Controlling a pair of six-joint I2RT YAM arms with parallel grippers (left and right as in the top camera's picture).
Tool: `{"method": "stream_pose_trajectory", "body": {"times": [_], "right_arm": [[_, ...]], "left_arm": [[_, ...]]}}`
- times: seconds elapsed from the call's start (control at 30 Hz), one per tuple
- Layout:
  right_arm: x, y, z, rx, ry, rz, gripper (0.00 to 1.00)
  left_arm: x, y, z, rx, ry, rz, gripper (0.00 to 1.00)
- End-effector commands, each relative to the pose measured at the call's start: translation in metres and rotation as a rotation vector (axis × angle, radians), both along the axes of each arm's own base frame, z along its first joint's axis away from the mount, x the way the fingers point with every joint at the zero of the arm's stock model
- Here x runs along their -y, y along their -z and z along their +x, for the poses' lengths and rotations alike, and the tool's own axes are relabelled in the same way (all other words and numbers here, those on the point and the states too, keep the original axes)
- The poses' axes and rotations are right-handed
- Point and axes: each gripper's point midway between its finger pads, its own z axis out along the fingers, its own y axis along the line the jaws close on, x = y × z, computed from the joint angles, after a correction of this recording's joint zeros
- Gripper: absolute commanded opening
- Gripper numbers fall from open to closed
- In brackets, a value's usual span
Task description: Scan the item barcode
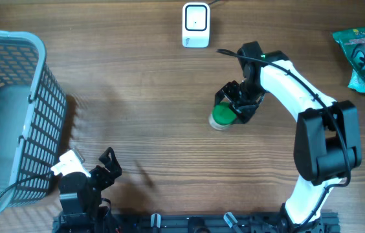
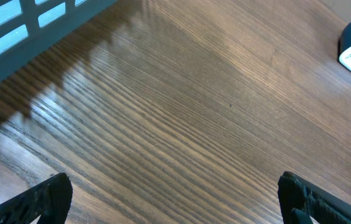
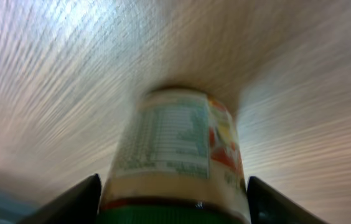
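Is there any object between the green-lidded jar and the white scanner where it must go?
No, nothing visible. Only bare wooden table lies between the green-lidded labelled jar and the white box-shaped scanner.

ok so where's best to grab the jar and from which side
Take the jar just under its green lid, coming from straight above with a finger on each opposite side. It stands lid up and is round, so any two opposite sides should hold. Stay off the printed label so it can be read. The right gripper looks to grip it that way.
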Motion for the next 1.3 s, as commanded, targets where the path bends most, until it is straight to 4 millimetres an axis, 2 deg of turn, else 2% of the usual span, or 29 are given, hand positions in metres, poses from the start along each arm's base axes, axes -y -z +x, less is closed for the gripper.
{"method": "stream_pose_trajectory", "body": {"times": [0.0, 0.03, 0.07, 0.13, 0.17, 0.23, 0.27, 0.33, 0.43, 0.53, 0.6, 0.77, 0.9, 1.1, 1.27], "right_arm": [[0.044, -0.002, 0.025, 0.152, -0.343, -0.239, 0.83], [0.048, -0.016, 0.035, 0.176, -0.357, -0.273, 0.86], [0.047, -0.038, 0.047, 0.213, -0.359, -0.283, 0.89], [0.044, -0.081, 0.059, 0.26, -0.366, -0.278, 0.94], [0.045, -0.097, 0.057, 0.249, -0.33, -0.281, 1.0], [0.054, -0.126, 0.032, 0.134, -0.114, -0.327, 1.0], [0.06, -0.13, 0.021, 0.081, 0.016, -0.369, 1.0], [0.049, -0.13, 0.012, 0.06, 0.101, -0.379, 0.99], [0.024, -0.128, 0.006, 0.105, 0.059, -0.449, 1.0], [0.013, -0.132, 0.009, 0.219, 0.069, -0.587, 1.0], [-0.001, -0.122, 0.007, 0.223, 0.038, -0.561, 1.0], [0.001, -0.071, -0.005, 0.148, 0.017, -0.549, 1.0], [0.005, -0.052, -0.01, 0.108, 0.021, -0.526, 1.0], [0.003, -0.006, -0.021, 0.001, 0.102, -0.362, 1.0], [0.001, 0.024, -0.021, 0.042, 0.076, -0.322, 1.0]], "left_arm": [[0.0, 0.0, 0.001, 0.007, 0.0, -0.002, 1.0], [0.0, 0.0, 0.001, 0.007, 0.0, -0.002, 1.0], [0.0, 0.0, 0.001, 0.007, 0.0, -0.002, 1.0], [0.0, 0.0, 0.001, 0.007, 0.0, -0.002, 1.0], [0.0, 0.0, 0.001, 0.007, 0.0, -0.002, 1.0], [0.0, 0.0, 0.001, 0.007, 0.0, -0.002, 1.0], [0.0, 0.0, 0.001, 0.007, 0.0, -0.002, 1.0], [0.0, 0.0, 0.001, 0.007, 0.0, -0.002, 1.0], [0.0, 0.0, 0.001, 0.007, 0.0, -0.002, 1.0], [0.0, 0.0, 0.001, 0.007, 0.0, -0.002, 1.0], [0.0, 0.0, 0.001, 0.007, 0.0, -0.002, 1.0], [0.0, 0.0, 0.001, 0.007, 0.0, -0.002, 1.0], [0.0, 0.0, 0.001, 0.007, 0.0, -0.002, 1.0], [0.0, 0.0, 0.001, 0.007, 0.0, -0.002, 1.0], [0.0, 0.0, 0.001, 0.007, 0.0, -0.002, 1.0]]}}
